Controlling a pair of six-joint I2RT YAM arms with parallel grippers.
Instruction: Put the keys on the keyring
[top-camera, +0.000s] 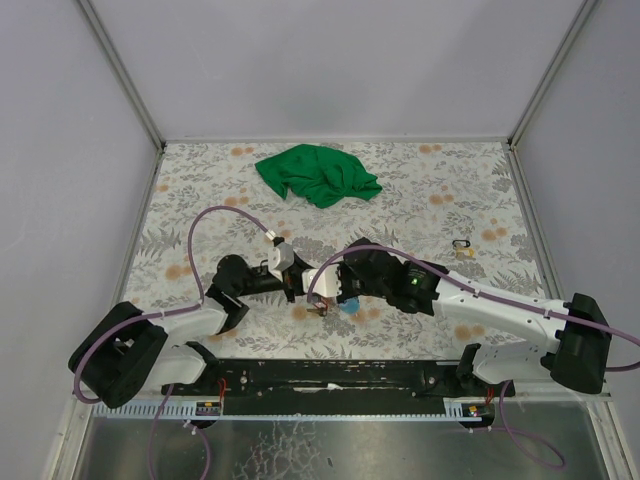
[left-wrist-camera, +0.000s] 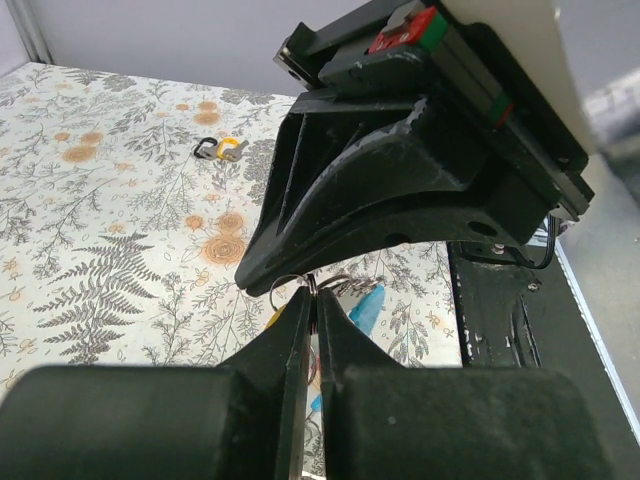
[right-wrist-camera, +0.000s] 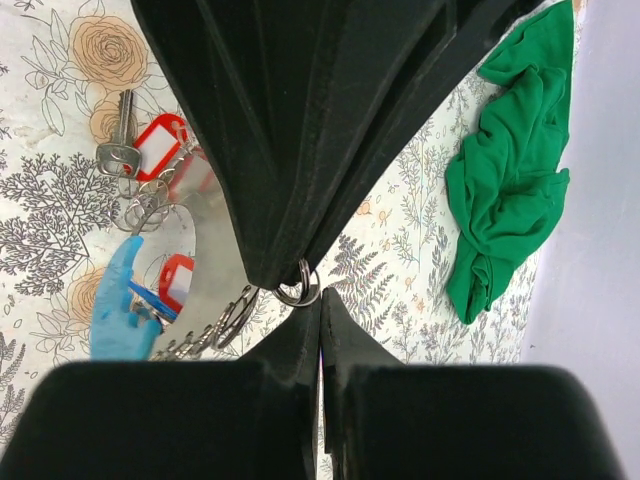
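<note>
My left pincer (left-wrist-camera: 313, 303) and right pincer (right-wrist-camera: 320, 305) are both clenched, tip to tip, on the thin grey metal keyring (right-wrist-camera: 300, 299), nearer the arm bases than the crumpled green cloth (top-camera: 318, 175).

On the table (top-camera: 200, 200), the keys (right-wrist-camera: 160, 148) sit central, a cloth (top-camera: 318, 175) at their twelve o'clock, a clip (top-camera: 462, 246) at two o'clock.

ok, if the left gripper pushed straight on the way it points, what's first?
The right gripper, almost tip to tip with the left gripper. Only a small loop of the keyring sits between them; whether the two touch, I can't tell.
</note>
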